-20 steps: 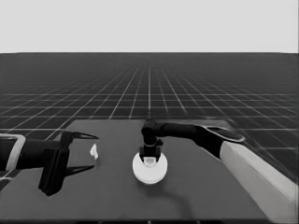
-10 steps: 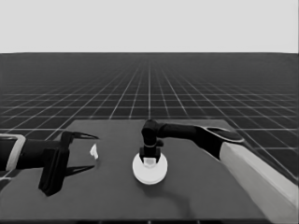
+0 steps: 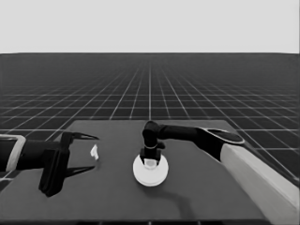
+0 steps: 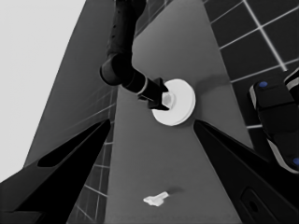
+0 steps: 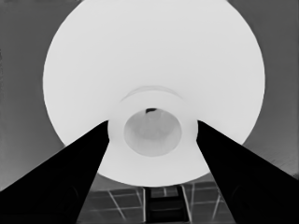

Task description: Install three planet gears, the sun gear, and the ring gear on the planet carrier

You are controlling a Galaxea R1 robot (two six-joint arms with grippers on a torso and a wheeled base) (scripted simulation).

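Progress looks late: only one round white disc (image 3: 150, 171), apparently the larger, shows mid-bench, and no loose gears are visible, so they are probably hidden beneath it. Right tool (image 3: 150, 160) stands over the disc's centre, fingers pinching its raised hub (image 5: 152, 133). Left tool (image 3: 77, 153) waits at the left end, spread wide, empty, near a thin white piece (image 3: 94, 152).
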